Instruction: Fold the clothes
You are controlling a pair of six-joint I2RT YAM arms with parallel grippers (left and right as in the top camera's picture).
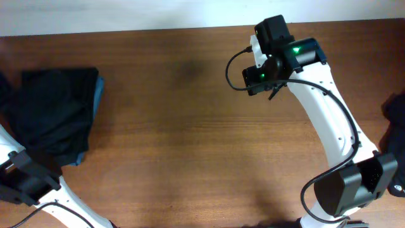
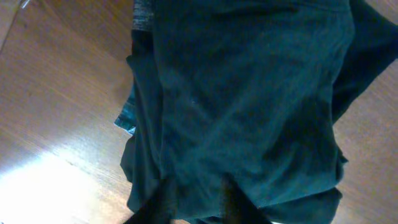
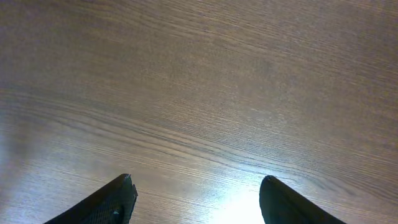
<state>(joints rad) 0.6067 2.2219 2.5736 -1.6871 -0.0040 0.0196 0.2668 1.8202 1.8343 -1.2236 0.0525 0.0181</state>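
Black clothes [image 1: 54, 111], one blue-edged, lie folded in a stack at the left end of the table [image 1: 190, 139]. The left gripper [image 2: 193, 200] sits at the stack's hem, and whether it grips the fabric cannot be told. The right gripper [image 3: 198, 183] hangs wide open and empty over the wood, while another dark garment [image 1: 393, 117] at the right edge appears to await folding.

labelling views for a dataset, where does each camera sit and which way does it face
Overhead: fixed above the table, looking straight down; left arm and right arm show.
Left wrist: on the left arm, looking down on the black clothes; left gripper fingers at the bottom edge.
Right wrist: looking down at bare wood; right gripper fingers at bottom.
Shared: overhead and left wrist both show the blue-edged black clothes.
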